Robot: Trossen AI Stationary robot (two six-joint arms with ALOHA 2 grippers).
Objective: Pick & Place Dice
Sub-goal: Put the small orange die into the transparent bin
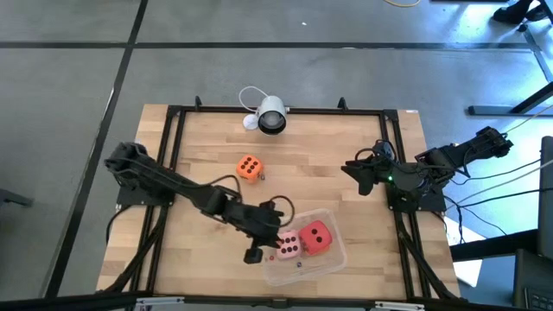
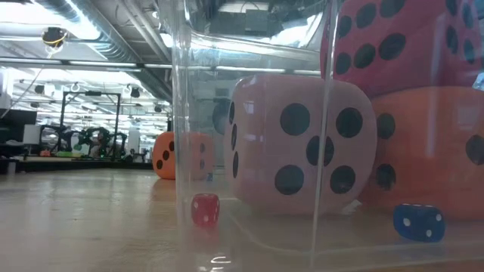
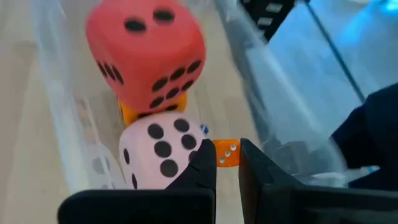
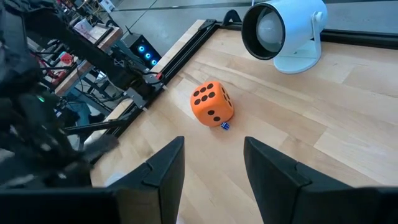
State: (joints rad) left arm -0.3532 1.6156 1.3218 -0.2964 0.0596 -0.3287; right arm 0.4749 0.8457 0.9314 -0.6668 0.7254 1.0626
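Note:
A clear plastic tub stands near the table's front edge. In it a pale pink die rests on the floor, and a red die sits on top of an orange die. Another orange die lies on the bare wood farther back. My left gripper hangs shut over the tub's left end, just above the pink die. A tiny orange die shows past its fingertips; whether they touch it I cannot tell. My right gripper waits open at the table's right side, with nothing between its fingers.
A white round lamp stands at the far edge. Black frame rails run round the table. A tiny red die and a tiny blue one lie in the tub; another tiny blue die lies by the loose orange die.

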